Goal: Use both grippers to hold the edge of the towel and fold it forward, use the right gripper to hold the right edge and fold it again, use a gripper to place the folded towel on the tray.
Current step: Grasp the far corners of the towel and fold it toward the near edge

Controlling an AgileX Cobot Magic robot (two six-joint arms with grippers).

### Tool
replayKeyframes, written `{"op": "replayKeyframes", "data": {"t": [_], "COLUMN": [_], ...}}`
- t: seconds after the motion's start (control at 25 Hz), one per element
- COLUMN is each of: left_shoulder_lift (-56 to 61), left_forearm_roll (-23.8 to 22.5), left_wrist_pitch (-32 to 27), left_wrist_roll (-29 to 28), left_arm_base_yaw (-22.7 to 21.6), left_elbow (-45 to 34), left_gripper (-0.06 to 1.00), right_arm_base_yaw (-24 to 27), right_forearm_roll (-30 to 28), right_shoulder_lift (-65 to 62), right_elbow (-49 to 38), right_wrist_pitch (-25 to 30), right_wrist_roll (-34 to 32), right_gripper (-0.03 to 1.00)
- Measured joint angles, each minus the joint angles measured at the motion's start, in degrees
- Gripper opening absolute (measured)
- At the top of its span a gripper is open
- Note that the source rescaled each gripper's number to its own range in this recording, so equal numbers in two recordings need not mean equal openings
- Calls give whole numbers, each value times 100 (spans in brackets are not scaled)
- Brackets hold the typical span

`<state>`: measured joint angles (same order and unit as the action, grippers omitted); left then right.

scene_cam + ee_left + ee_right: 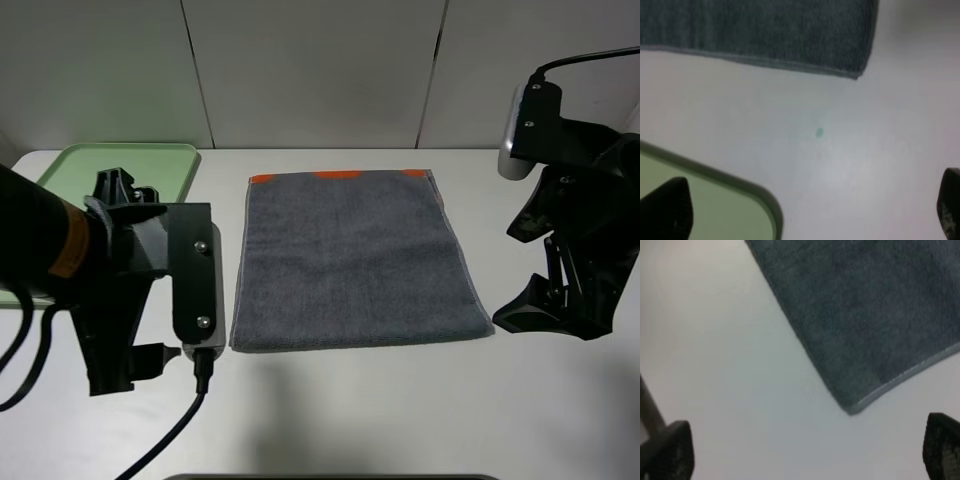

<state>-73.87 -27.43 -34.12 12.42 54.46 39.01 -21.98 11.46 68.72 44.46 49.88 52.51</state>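
A grey towel [355, 262] with orange patches along its far edge lies flat on the white table. A light green tray [130, 165] stands at the back left. My left gripper [812, 212] is open above the table between tray and towel; its view shows the towel's corner [855, 74] and the tray's rim [765, 195]. My right gripper [807, 452] is open above the table, right of the towel's near right corner [852, 409]. In the exterior high view the left arm [130, 290] and right arm [570, 260] flank the towel without touching it.
The white table [400, 410] runs to a grey panelled wall [320, 70] at the back. A small green speck [819, 132] marks the table in the left wrist view. A black cable [170, 430] hangs from the left arm.
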Motion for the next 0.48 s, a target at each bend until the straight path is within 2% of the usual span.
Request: {"op": "replayKeyframes", "data": {"t": [0.2, 0.48], "left_shoulder_lift": [-742, -1739], "left_forearm_roll": [-444, -1391], "left_wrist_pitch": [441, 1148], "left_wrist_roll": [-237, -1242], "left_arm_base_yaw": [0, 0], "left_elbow": [0, 4], "left_gripper": [99, 99], "right_arm_base_yaw": [0, 0], "right_forearm_roll": [-5, -5], "right_shoulder_lift": [287, 788], "right_elbow": [0, 0], "right_wrist_pitch": [-254, -573], "right_wrist_roll": [333, 361], "right_gripper": [100, 100]}}
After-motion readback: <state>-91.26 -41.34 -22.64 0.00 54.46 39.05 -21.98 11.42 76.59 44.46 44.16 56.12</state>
